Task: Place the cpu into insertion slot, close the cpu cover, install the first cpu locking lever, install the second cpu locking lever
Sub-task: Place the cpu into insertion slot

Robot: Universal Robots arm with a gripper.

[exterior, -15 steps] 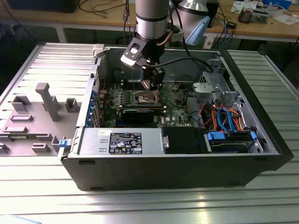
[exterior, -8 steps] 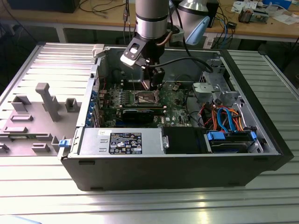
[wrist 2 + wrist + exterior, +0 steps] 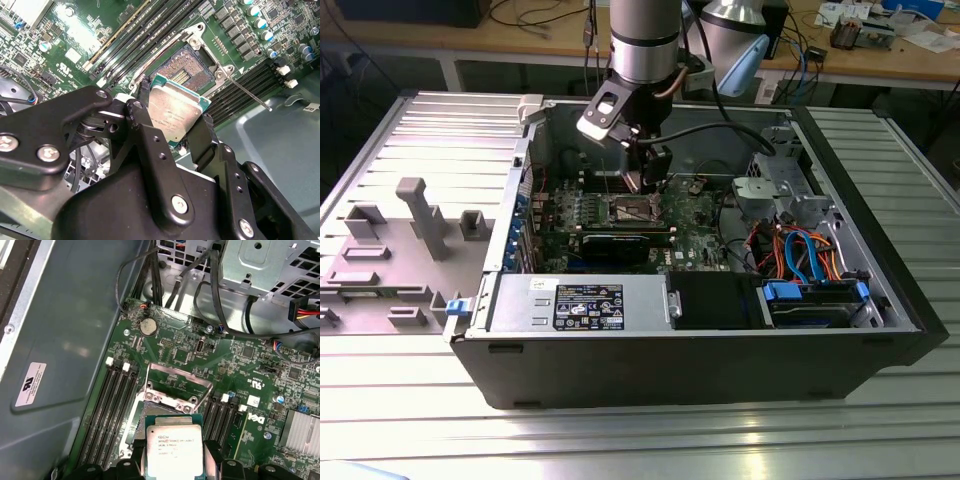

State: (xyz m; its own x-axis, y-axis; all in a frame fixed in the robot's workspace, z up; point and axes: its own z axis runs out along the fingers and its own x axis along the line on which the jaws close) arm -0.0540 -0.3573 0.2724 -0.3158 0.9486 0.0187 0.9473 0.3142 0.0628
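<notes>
The jaws are closed to a chip's width on the cpu (image 3: 172, 107), with a black finger (image 3: 141, 112) against each of two opposite edges, so the gripper (image 3: 175, 117) carries it flat and clear of the board. The second wrist view looks past the fingers to the insertion slot (image 3: 186, 67). Its brownish-gold contact field lies bare inside a silver rim, and a thin metal lever (image 3: 247, 92) is swung out over the long black memory slots (image 3: 150, 30). The first wrist view shows the chip's top face-on. Beyond it the cpu cover (image 3: 177, 375), a silver frame with a square window, appears lifted open off the socket. The exterior view sets the arm inside the open computer case (image 3: 720, 370), with the fingers hanging just above the socket on the green board. The cpu is a flat square with a dull silver-grey lid on a green carrier edge, and dark print on top. In the exterior view the chip is too small to make out between the fingers. In the first wrist view the chip covers much of the slot, and its near edge is cut off by the picture's border
</notes>
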